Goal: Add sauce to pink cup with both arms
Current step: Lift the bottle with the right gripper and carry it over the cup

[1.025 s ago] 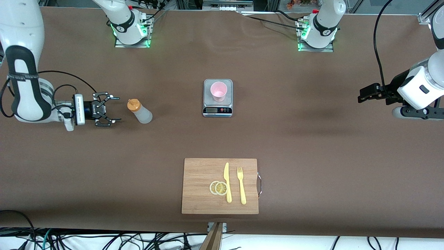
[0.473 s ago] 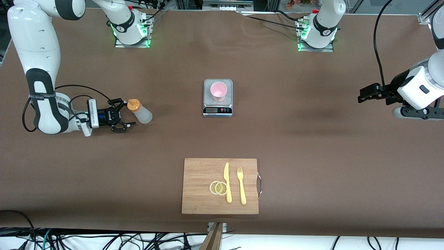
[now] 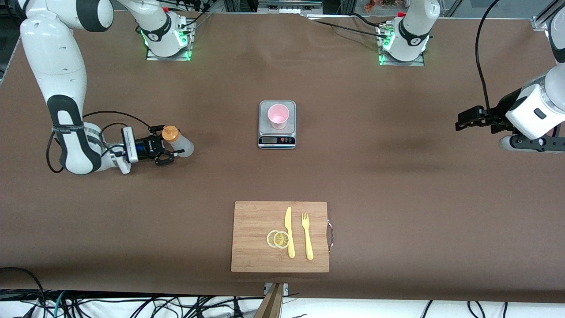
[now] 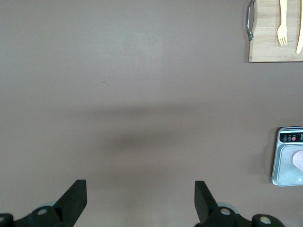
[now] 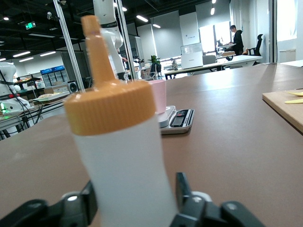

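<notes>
The upright sauce (image 3: 178, 142) is straddled by the right gripper (image 3: 164, 151), jaws open, near the right arm's table edge; the left gripper (image 3: 468, 119) waits open

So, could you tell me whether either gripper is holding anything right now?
Nothing is held: the open right gripper straddles the sauce bottle low on its body; the left gripper waits open.

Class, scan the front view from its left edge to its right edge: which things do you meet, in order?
Right pincer → sauce bottle → cutting board → pink cup on the scale → left pincer.
</notes>
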